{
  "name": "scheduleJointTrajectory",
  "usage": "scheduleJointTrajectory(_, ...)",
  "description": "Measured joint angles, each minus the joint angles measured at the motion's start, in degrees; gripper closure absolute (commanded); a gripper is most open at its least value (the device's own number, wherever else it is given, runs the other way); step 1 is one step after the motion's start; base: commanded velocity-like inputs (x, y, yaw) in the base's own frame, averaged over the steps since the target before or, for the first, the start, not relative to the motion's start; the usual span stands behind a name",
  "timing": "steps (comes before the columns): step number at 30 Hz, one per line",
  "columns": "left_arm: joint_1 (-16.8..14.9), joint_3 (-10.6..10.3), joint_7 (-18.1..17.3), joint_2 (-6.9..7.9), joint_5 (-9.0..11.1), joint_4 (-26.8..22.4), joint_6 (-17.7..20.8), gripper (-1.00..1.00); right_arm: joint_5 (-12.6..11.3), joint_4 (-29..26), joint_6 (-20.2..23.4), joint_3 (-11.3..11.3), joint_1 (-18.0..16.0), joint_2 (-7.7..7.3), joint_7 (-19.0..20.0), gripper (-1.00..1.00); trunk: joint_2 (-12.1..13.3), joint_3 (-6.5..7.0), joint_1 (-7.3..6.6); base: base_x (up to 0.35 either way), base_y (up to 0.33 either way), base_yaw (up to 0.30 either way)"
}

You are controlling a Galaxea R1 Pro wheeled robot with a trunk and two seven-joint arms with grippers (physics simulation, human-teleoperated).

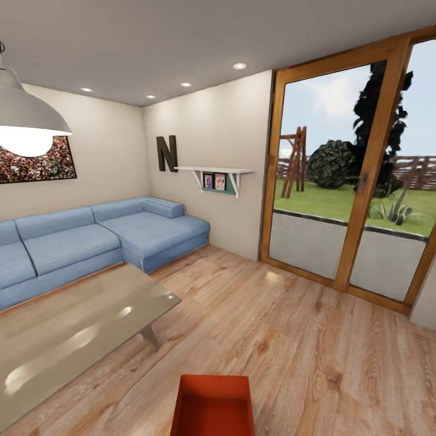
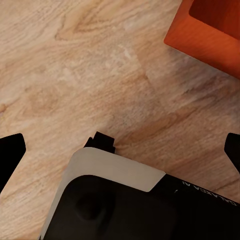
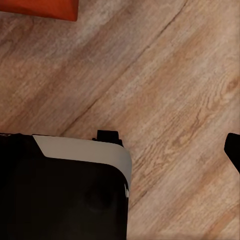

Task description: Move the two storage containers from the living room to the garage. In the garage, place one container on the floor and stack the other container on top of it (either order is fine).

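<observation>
The head camera looked forward from above across the living room — toward the blue sectional sofa and the wood-framed glass doors — with a red-orange storage container at the frame's lower edge. Both wrist cameras pointed steeply down, close over the wood-plank floor and the robot's own base. Each caught a corner of the container — the part all three views shared.
</observation>
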Motion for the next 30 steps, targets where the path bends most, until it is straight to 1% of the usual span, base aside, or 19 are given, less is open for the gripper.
scheduleJointTrajectory(10, 0.0, 0.0, 0.0, 0.0, 0.0, 0.0, 0.0, -1.0, 0.1, 0.0, 0.1, 0.0, 0.0, -0.02, 0.1, -1.0, 0.0, 0.0, 0.0, 0.0, 0.001, 0.0)
scheduleJointTrajectory(17, 0.0, 0.0, 0.0, -0.03, 0.0, 0.0, 0.0, -1.0, 0.1, 0.0, 0.0, 0.0, 0.0, -0.02, 0.0, -1.0, 0.0, 0.0, 0.0, 0.0, 0.143, 0.0)
scheduleJointTrajectory(30, 0.0, 0.0, 0.0, 0.0, 0.0, 0.0, 0.0, -1.0, 0.1, 0.0, 0.0, 0.0, 0.0, -0.02, 0.0, -1.0, 0.0, 0.0, 0.0, 0.0, 0.013, -0.014)
